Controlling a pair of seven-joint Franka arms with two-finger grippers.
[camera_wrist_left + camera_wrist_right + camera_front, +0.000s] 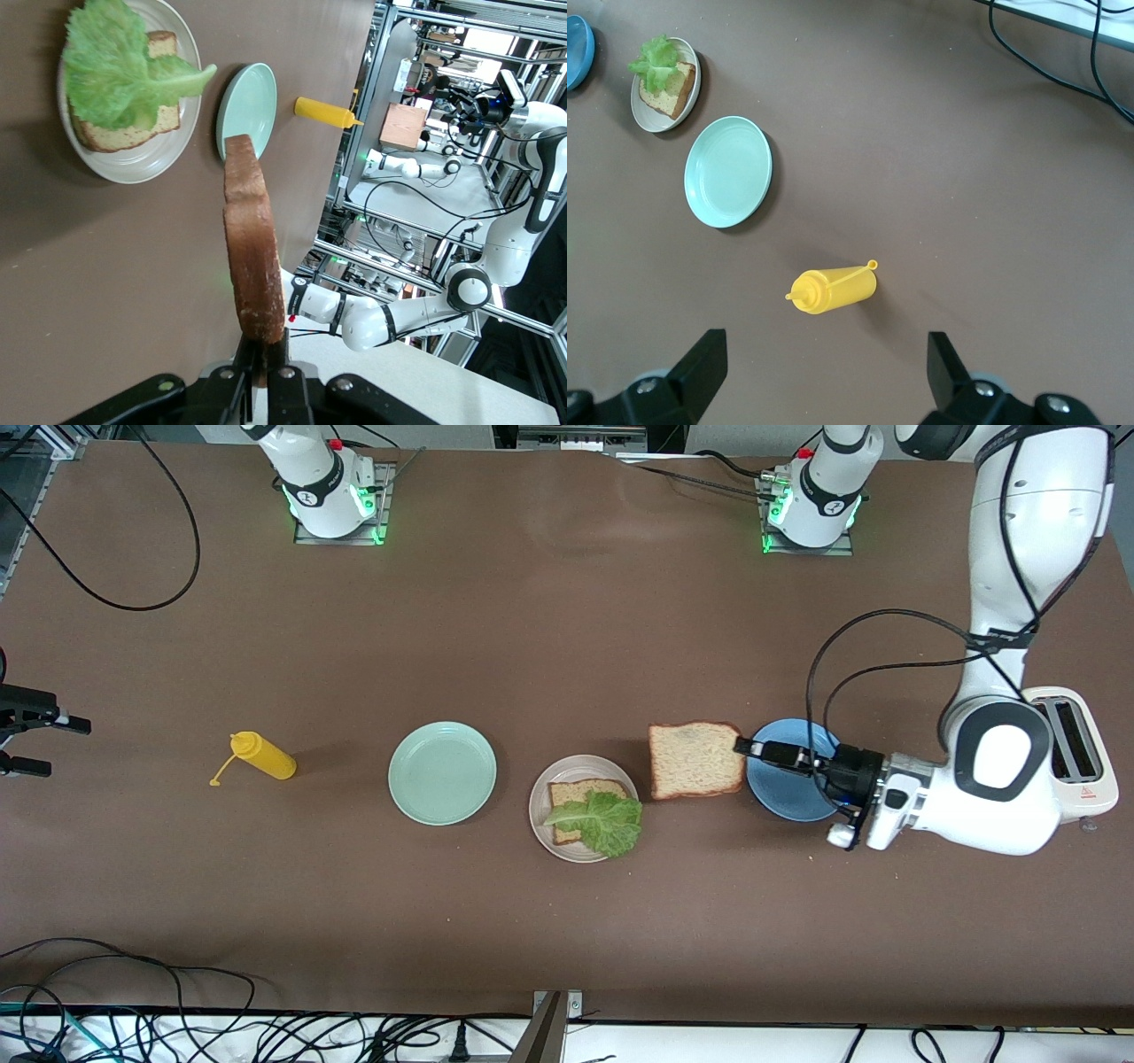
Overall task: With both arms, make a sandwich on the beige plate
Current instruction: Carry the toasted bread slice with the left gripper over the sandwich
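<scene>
The beige plate holds one bread slice with a green lettuce leaf lying on it. The left wrist view shows the same plate, slice and leaf. My left gripper is shut on the edge of a second bread slice. It holds that slice flat in the air over the table, between the beige plate and the blue plate. The left wrist view shows that held slice edge-on in the left gripper. My right gripper waits open at the right arm's end of the table, empty.
A mint green plate stands beside the beige plate, toward the right arm's end. A yellow squeeze bottle stands upright past it, below the right gripper. A white toaster stands at the left arm's end. Cables hang along the front edge.
</scene>
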